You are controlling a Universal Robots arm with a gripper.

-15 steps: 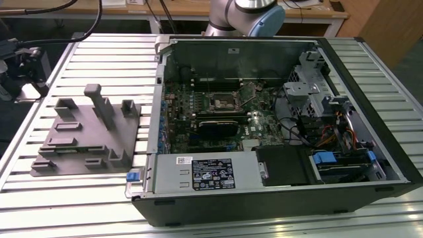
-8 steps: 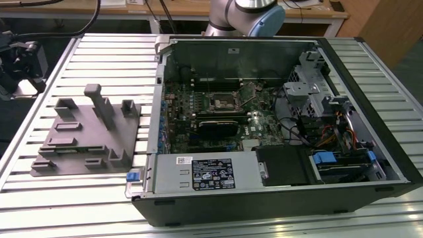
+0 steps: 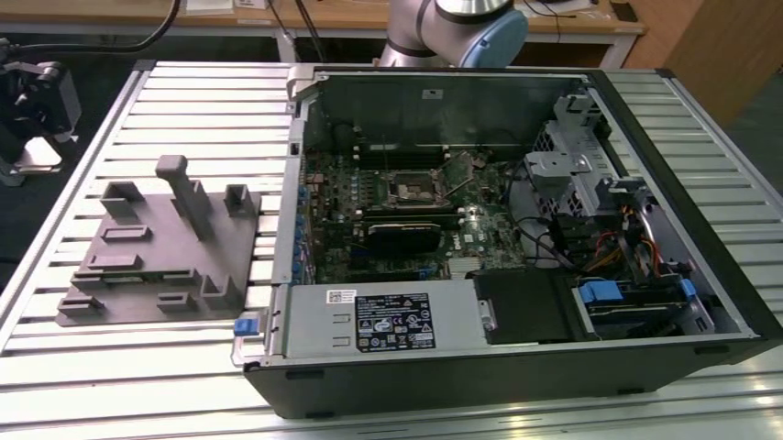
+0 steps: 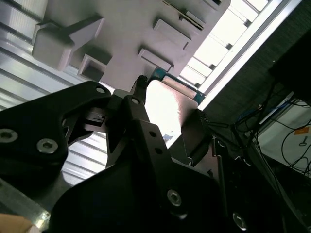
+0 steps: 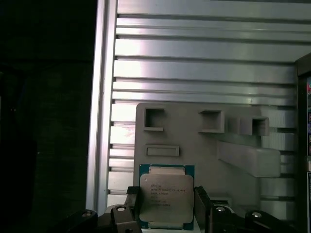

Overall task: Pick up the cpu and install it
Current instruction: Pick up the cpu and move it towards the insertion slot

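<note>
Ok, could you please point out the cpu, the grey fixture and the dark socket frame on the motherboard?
cpu (image 5: 166, 201): first wrist view, middle of its silvery metal face.
grey fixture (image 3: 128, 293): exterior view, bare part of its flat base.
socket frame (image 3: 408, 191): exterior view, its dark middle.

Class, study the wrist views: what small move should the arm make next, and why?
Probably carry the cpu toward the open case: the gripper clamps it by two edges over the grey fixture, and the socket in the case looks empty.
</note>
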